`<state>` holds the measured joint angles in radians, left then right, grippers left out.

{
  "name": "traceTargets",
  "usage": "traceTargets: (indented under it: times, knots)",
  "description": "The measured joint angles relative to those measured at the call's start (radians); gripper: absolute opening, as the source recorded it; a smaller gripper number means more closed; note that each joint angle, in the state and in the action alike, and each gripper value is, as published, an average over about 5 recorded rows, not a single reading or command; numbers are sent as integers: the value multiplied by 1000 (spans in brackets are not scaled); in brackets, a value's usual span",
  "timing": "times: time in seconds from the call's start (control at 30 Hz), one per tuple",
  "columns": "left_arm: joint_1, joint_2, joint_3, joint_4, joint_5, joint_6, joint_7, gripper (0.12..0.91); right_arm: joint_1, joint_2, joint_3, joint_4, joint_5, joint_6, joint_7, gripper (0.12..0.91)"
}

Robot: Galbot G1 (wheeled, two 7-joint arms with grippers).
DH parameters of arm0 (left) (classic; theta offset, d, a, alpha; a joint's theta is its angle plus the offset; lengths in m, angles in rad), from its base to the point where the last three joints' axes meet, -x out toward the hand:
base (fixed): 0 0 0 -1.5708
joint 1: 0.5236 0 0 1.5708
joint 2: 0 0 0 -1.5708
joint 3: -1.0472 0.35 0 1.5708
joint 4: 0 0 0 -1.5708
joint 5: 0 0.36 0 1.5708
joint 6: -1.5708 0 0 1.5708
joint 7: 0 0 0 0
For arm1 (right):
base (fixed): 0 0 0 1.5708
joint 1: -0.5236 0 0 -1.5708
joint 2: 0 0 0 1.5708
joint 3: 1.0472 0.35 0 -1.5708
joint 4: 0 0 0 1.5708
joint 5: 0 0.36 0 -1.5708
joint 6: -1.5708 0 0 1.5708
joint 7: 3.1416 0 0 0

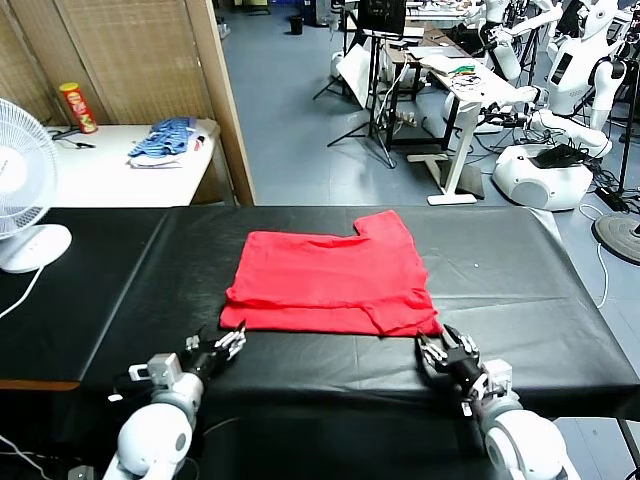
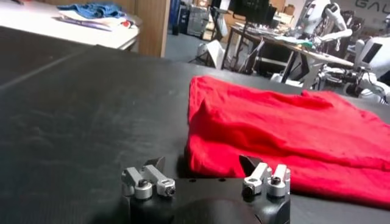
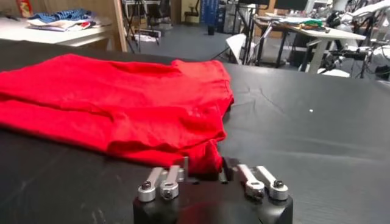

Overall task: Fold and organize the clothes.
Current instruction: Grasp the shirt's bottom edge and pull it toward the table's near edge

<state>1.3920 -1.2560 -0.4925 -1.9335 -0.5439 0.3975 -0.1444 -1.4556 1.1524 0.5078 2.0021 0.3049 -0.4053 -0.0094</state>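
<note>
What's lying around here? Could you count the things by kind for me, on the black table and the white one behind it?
Red cotton T-shirt, partly folded on the black table: 1
White electric fan: 1
Blue patterned garment pile on the white table: 1
Red-and-yellow snack can: 1
Robot pincers, left pincer and right pincer, at the shirt's near corners: 2
Total: 6

The head camera is looking forward and down from above the black table (image 1: 520, 290), taking in its whole width; each wrist camera is sitting low, close above the tabletop, facing away from the robot; all three views are sharing the red T-shirt (image 1: 335, 275) and the lab behind.
</note>
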Motion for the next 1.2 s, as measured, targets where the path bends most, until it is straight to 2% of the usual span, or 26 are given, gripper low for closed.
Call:
traceTargets:
  times: [0.1, 0.2, 0.37, 0.57, 0.67, 0.8, 0.9, 1.0, 1.1, 1.2]
  knots:
    - [14, -7, -4, -17, -8, 10, -26, 217, -26, -2, 6, 22, 0, -2, 16, 123]
    - [38, -18, -10, -48, 3, 20, -51, 131, -67, -5, 18, 52, 1, -17, 24, 123]
    - [106, -14, -24, -119, 45, 30, -70, 125, -152, -9, 44, 118, 2, -35, 25, 123]
    - [206, 6, -53, -205, 72, 40, -66, 125, -215, -14, 58, 154, -2, -41, 8, 134]
    - [254, 9, -59, -236, 78, 41, -64, 125, -230, -17, 61, 168, -2, -52, 0, 229]
    - [298, 8, -63, -265, 77, 47, -73, 132, -252, -23, 74, 199, 0, -75, 2, 455]
    - [320, 11, -71, -283, 72, 58, -89, 221, -270, -27, 90, 231, 4, -104, 10, 620]
    - [340, 21, -79, -301, 62, 73, -111, 385, -284, -30, 114, 274, 18, -142, 19, 746]
    - [359, 33, -83, -327, 40, 93, -147, 552, -282, -33, 147, 323, 54, -178, 29, 789]
    - [362, 50, -91, -365, -8, 126, -178, 707, -249, -46, 173, 350, 104, -188, 47, 797]
